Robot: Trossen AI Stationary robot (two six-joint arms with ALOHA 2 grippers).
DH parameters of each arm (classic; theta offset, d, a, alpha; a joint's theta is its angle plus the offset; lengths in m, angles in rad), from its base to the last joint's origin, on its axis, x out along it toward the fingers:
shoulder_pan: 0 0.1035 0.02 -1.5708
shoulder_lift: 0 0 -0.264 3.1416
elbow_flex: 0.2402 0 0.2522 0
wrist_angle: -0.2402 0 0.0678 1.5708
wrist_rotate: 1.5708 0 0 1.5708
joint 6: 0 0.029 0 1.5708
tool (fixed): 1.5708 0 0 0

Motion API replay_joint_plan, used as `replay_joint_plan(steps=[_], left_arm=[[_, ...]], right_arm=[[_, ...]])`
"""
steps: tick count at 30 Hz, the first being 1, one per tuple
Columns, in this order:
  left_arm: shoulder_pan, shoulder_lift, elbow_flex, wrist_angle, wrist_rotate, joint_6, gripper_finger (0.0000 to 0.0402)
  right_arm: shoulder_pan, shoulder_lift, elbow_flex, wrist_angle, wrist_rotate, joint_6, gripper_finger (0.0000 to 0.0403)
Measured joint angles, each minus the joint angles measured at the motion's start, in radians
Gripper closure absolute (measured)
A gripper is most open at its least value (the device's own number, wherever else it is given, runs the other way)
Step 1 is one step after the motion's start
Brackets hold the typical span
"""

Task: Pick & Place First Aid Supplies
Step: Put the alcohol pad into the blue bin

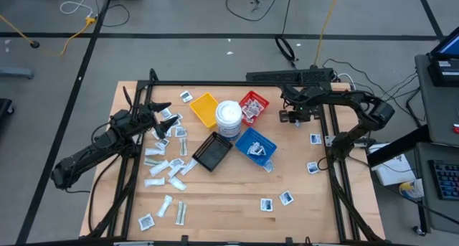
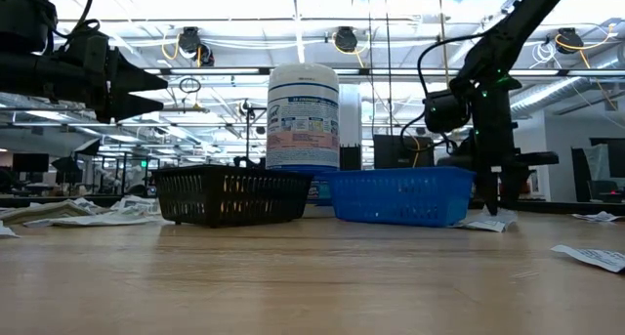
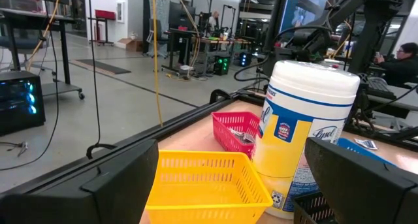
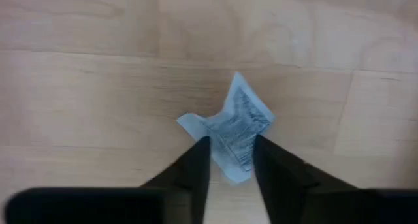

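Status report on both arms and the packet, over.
Right gripper down at the table, jaws closing on a crumpled packet. Left gripper open, waiting above the left-side packets. Nothing in the way.

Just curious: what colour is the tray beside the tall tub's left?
Yellow tray, clearest in the left wrist view.

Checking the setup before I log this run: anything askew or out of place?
The packet between the right gripper fingers is crumpled and standing up off the wood, not flat. Another packet lies loose against the blue tray, outside it. The rest are scattered across the table or in the red and blue trays. Trays and white tub sit upright.
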State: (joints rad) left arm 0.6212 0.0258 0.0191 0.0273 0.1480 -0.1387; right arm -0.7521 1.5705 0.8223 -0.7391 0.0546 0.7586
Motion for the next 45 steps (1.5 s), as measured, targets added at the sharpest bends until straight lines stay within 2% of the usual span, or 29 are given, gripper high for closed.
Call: replay_joint_plan(steps=[4,6,15,29,34,38,45], left_arm=[[0.000,0.000,0.000,0.000,0.000,0.000,0.0009],[0.000,0.000,0.000,0.000,0.000,0.000,0.0009],[0.000,0.000,0.000,0.000,0.000,0.000,0.0009],[0.000,0.000,0.000,0.000,0.000,0.000,0.0009],[0.000,0.000,0.000,0.000,0.000,0.000,0.0009],[0.000,0.000,0.000,0.000,0.000,0.000,0.0009],[0.000,0.000,0.000,0.000,0.000,0.000,0.0009]], right_arm=[[0.000,0.001,0.000,0.009,-0.004,-0.021,0.0376],[0.000,0.002,-0.001,0.012,-0.004,-0.037,0.0394],[0.001,-0.024,0.035,-0.040,-0.002,-0.071,0.0398],[0.002,-0.096,0.273,-0.358,-0.003,-0.176,0.0401],[0.005,-0.096,0.343,-0.380,-0.003,-0.177,0.0401],[0.055,-0.096,0.371,-0.379,-0.003,-0.185,0.0402],[0.208,-0.067,0.419,-0.374,-0.004,-0.199,0.0402]])
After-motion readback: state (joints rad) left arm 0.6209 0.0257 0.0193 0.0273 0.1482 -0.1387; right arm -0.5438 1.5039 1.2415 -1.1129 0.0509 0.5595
